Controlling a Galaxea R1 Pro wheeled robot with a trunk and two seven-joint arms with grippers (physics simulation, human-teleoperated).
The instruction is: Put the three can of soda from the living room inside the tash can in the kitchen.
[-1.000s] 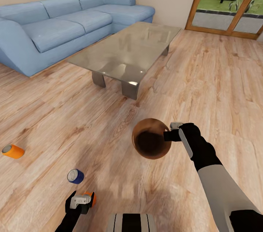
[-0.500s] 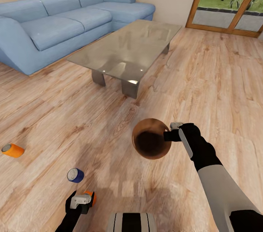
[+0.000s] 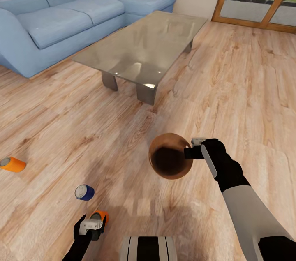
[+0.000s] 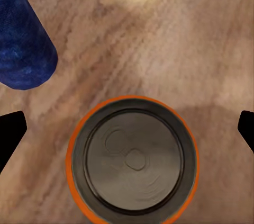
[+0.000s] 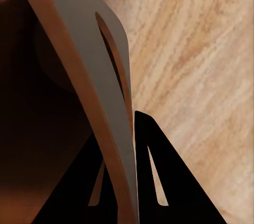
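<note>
Below | orange can upright | grey ringed top | blue can beside

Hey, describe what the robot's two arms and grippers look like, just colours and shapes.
The right arm has a pale grey-white forearm shell, then a black wrist with a light grey strip. The right gripper is black with a small grey block on top. The left gripper is black with a light grey block; its fingertips look black and pointed.

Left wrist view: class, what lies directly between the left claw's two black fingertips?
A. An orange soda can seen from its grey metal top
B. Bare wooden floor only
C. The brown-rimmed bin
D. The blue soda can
A: the orange soda can with a grey metal top sits centred below the open left claw; the blue soda can lies off to one side.
</note>
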